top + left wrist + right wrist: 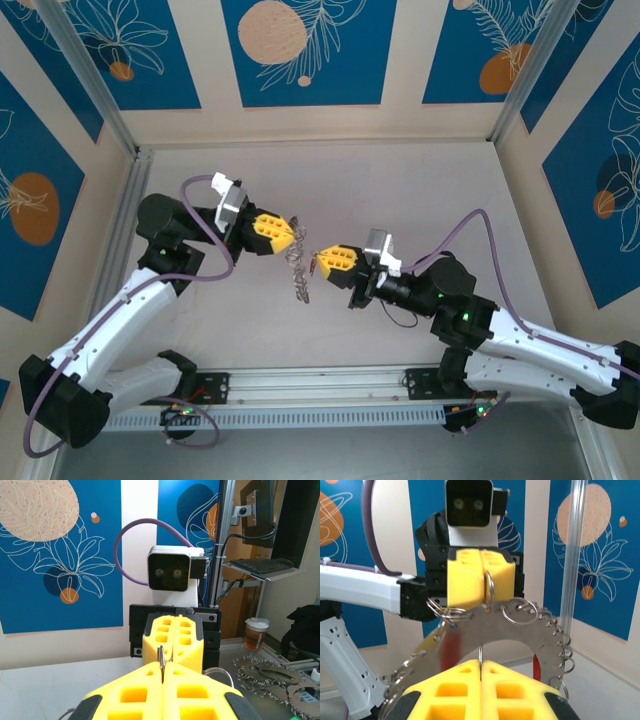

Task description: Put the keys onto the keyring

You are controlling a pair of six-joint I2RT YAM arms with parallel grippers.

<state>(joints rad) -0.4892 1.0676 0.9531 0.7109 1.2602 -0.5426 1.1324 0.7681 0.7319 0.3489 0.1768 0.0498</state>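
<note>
**Both fingers shut at the keyring, mid-desk**

Your left fingers (275, 230) are clamped on a small ring at the top of the keyring (520, 630). It arches upright above the desk (420, 190), both ends pointing down. Your right fingers (338, 261) are together, with a thin metal edge standing vertical in their seam; you can't tell what it is. A red key (536, 666) hangs upright by the arch's right leg.

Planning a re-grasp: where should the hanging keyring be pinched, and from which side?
Probably a small loop on the top edge of the keyring, approached level from the side, like the left gripper: the loop stands edge-on, so jaws close across thin wire while the rest dangles.
</note>
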